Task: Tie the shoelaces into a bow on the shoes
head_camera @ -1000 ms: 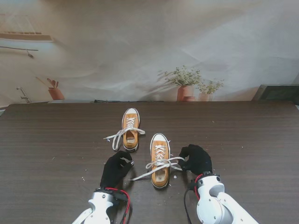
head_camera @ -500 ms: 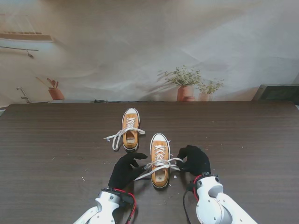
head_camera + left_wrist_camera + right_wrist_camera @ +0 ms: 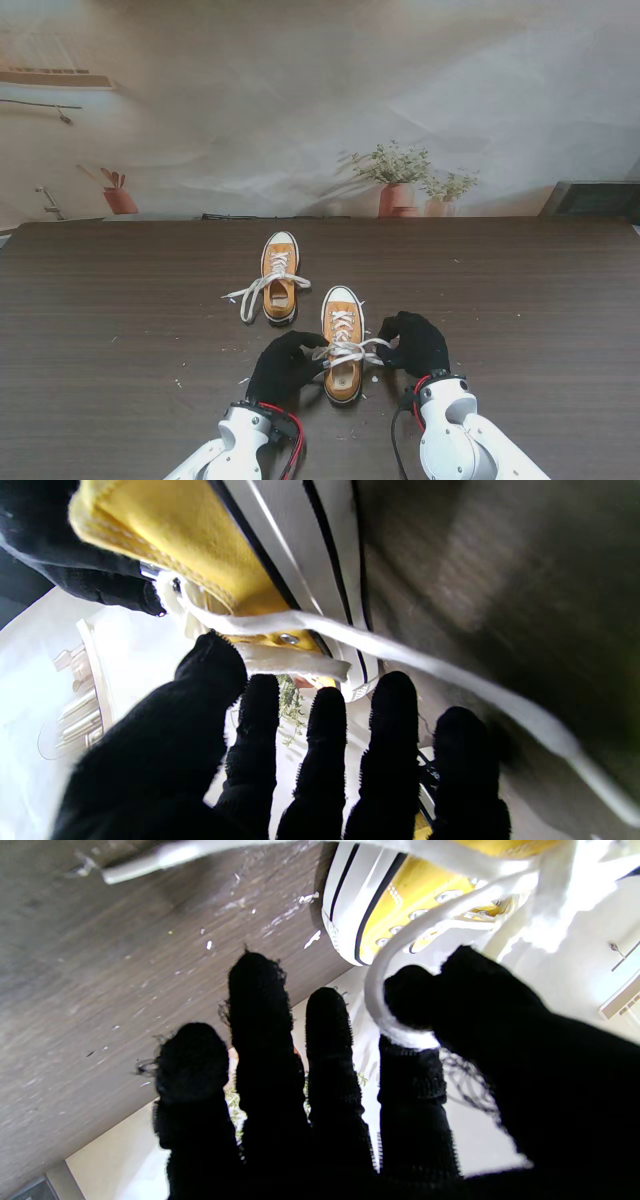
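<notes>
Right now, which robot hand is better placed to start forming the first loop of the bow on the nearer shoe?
Probably the right robot hand: its thumb and forefinger already pinch a curl of lace beside the nearer shoe. The left robot hand has fingers spread, with lace only crossing near its fingertips.
</notes>
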Controlling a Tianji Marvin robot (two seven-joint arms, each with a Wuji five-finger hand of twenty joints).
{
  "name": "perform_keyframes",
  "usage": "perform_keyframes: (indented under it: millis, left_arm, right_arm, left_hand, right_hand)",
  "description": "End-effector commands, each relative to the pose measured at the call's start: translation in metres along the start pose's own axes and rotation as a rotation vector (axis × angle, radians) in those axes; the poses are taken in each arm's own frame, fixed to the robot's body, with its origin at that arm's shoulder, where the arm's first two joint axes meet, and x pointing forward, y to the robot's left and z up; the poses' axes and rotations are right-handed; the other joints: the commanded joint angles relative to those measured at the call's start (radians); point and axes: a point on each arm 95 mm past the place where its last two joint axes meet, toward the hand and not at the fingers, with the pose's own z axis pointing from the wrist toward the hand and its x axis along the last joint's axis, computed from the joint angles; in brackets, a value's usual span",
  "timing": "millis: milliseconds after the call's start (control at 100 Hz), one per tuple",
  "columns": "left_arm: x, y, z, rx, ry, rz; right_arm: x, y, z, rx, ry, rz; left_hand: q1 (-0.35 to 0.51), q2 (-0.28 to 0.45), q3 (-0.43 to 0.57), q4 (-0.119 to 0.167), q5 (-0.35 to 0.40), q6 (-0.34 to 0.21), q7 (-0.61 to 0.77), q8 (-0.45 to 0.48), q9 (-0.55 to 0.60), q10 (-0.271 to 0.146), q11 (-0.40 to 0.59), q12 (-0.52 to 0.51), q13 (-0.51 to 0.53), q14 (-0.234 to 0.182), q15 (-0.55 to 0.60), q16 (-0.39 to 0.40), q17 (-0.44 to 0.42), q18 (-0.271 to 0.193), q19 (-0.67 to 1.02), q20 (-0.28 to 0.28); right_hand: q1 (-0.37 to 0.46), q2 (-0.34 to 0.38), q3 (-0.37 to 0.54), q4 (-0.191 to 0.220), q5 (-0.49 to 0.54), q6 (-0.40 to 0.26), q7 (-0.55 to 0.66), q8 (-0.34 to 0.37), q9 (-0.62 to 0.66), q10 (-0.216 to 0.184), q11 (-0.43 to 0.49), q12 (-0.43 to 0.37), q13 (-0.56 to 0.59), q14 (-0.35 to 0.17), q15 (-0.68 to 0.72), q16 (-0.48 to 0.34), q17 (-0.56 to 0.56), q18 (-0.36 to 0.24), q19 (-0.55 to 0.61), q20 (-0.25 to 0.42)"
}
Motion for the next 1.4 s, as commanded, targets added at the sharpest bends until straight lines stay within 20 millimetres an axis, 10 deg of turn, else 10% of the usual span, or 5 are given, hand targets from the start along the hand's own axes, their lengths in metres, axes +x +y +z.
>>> perform_keyframes:
  millis: [0,420,800,1010,1390]
  left_arm:
    - [-0.003,0.005,-0.005,-0.016,-0.014,0.005]
    - [0.005,0.012,0.004,0.008,-0.032,-0.002]
    - [0.007,0.009,0.006,0.014,-0.045,0.0]
    - [0.008,0.004,0.003,-0.02,-0.038,-0.014]
    - [0.004,-0.009,-0.002,0.061,-0.031,0.009]
  right_arm:
    - [0.002,-0.001,-0.001,0.015,0.008,0.003]
    - [0.003,-0.001,-0.004,0.016,0.02,0.005]
    - [0.004,0.0,-0.006,0.014,0.026,0.004]
    - [0.005,0.0,-0.006,0.012,0.028,0.007]
    - [0.006,0.0,-0.007,0.003,0.027,0.01]
  left_hand:
    - [0.029,-0.02,0.01,-0.019,0.03,0.02,0.005,-0.019,0.016,-0.029,0.017,-0.007,0.035,-0.019,0.022,0.019,0.02,0.006,0.02,-0.009]
    - [0.188,0.08,-0.184,0.014,0.083,0.004,0.124,-0.056,0.112,-0.011,0.024,0.099,0.083,0.006,0.059,-0.004,0.054,0.034,0.051,-0.025]
    - [0.235,0.144,-0.252,0.028,0.086,0.064,0.282,0.203,0.144,-0.001,0.052,0.189,0.082,0.012,0.062,-0.01,0.052,0.046,0.048,-0.021]
    - [0.165,0.085,-0.085,0.085,-0.004,0.101,0.376,0.315,0.081,0.014,0.083,0.276,0.03,0.003,0.053,0.005,0.02,0.032,0.032,-0.021]
    - [0.138,0.058,0.009,0.082,-0.02,0.087,0.399,0.339,0.076,0.004,0.072,0.305,0.024,0.0,0.051,0.006,0.016,0.029,0.031,-0.016]
  right_hand:
    - [0.036,-0.011,0.095,0.018,0.052,-0.069,0.034,0.005,0.018,0.006,-0.008,-0.006,0.021,0.001,0.007,-0.001,0.002,0.018,0.025,-0.011]
    - [0.036,-0.015,0.099,0.018,0.052,-0.064,0.036,0.007,0.019,0.005,-0.009,-0.006,0.022,0.0,0.006,-0.001,0.004,0.016,0.026,-0.013]
    - [0.035,-0.018,0.102,0.019,0.054,-0.066,0.037,0.006,0.02,0.006,-0.009,-0.006,0.022,-0.001,0.006,0.0,0.004,0.017,0.026,-0.014]
    - [0.034,-0.018,0.102,0.019,0.055,-0.066,0.038,0.005,0.019,0.005,-0.01,-0.006,0.022,-0.001,0.006,0.0,0.004,0.018,0.026,-0.014]
    - [0.038,-0.017,0.099,0.019,0.054,-0.07,0.037,0.003,0.018,0.008,-0.01,-0.005,0.02,0.001,0.005,0.0,0.002,0.018,0.026,-0.015]
